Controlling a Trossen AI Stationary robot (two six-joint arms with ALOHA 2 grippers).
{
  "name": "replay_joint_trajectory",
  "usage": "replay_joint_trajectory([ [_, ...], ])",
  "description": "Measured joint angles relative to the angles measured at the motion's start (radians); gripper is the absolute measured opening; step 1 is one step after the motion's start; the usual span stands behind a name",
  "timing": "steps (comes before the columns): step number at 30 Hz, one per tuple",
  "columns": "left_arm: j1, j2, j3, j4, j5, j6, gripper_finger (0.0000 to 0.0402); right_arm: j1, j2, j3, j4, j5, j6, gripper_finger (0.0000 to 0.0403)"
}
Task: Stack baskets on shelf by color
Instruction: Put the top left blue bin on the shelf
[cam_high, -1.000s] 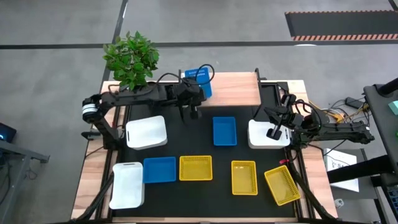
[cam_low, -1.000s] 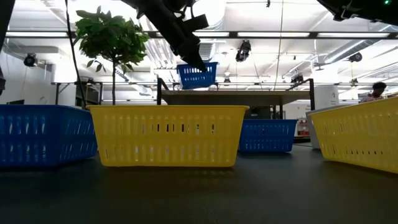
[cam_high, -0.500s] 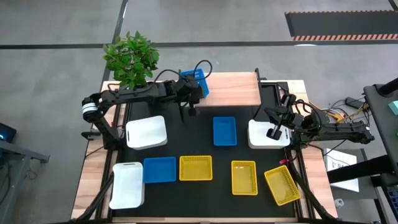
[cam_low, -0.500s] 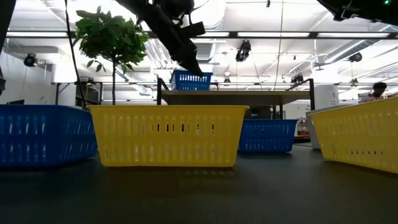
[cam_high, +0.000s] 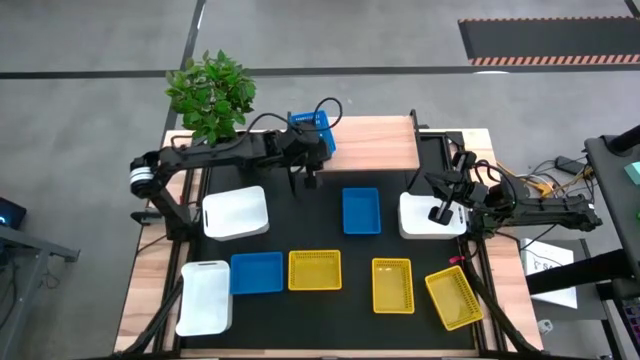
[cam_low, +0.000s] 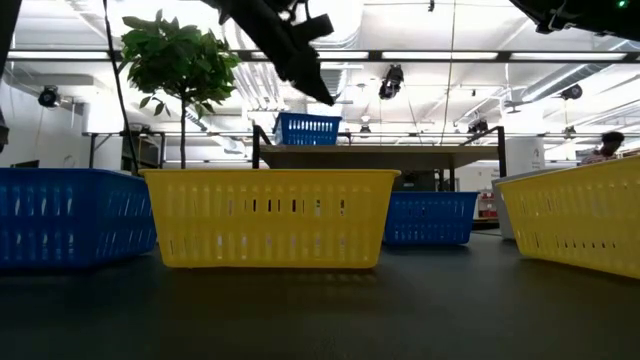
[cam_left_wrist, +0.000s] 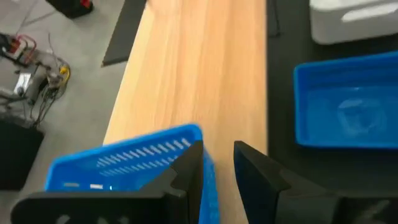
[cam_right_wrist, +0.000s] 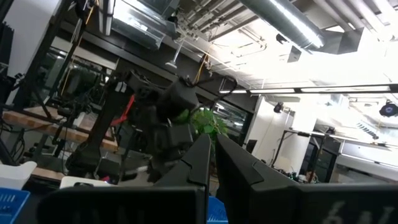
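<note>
- Left gripper (cam_left_wrist: 217, 163) reaches over the shelf (cam_high: 375, 140), fingers slightly parted just above the rim of a blue basket (cam_high: 311, 128) resting there.
- Right gripper (cam_high: 437, 213) hovers, nearly closed and empty, over a white basket (cam_high: 415, 222).
- A plant (cam_high: 211, 92) stands nearby.

A: The shelf (cam_high: 375, 142) top looks like pale wood grain, pretty smooth and matt.

B: Yep, and the blue basket (cam_high: 311, 126) on it is slotted plastic, slightly shiny. The table mat (cam_high: 320, 220) is black, matt, kinda rubbery.
</note>
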Motion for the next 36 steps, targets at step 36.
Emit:
replay_joint_trajectory([
  [36, 0.022, -0.015, 0.048, -0.289, -0.102, -0.144, 0.0, 0.0, -0.001, 0.0, 0.002, -0.003, 0.006, 0.0018],
])
